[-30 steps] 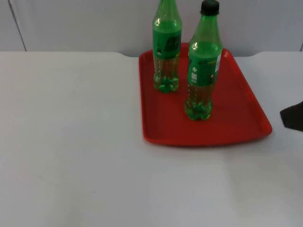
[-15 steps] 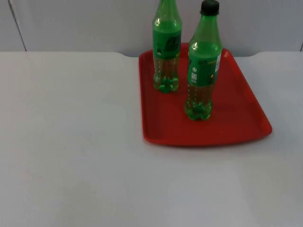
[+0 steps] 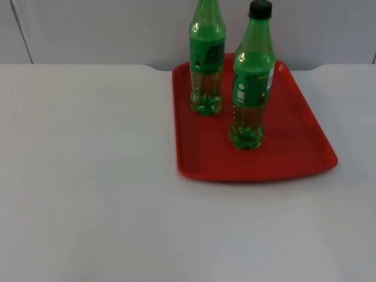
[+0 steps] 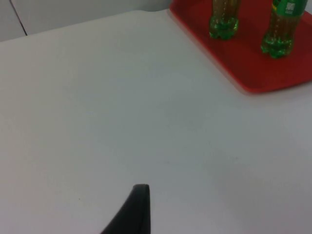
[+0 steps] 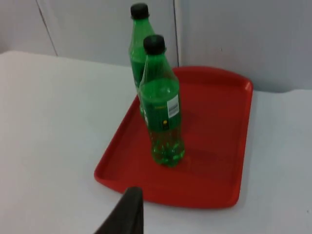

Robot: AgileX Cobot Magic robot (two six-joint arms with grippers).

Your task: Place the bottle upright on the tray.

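Two green bottles stand upright on the red tray point(image 3: 294, 144) at the back right of the table. The nearer bottle point(image 3: 251, 88) has a black cap, and the other bottle point(image 3: 207, 59) stands behind it to the left. The right wrist view shows the same tray point(image 5: 219, 136), the nearer bottle point(image 5: 163, 117) and the capped rear bottle point(image 5: 139, 44). My right gripper point(image 5: 126, 214) hangs short of the tray's front edge, apart from it. My left gripper point(image 4: 132, 212) is over bare table well left of the tray point(image 4: 243, 63), where both bottle bases point(image 4: 224, 24) stand.
The white table top point(image 3: 88, 176) spreads wide to the left and front of the tray. A grey partition wall point(image 3: 106, 29) closes off the far edge just behind the tray.
A black part of the right arm at the right edge of the top view has pulled out of sight. The bottles and tray have not moved.
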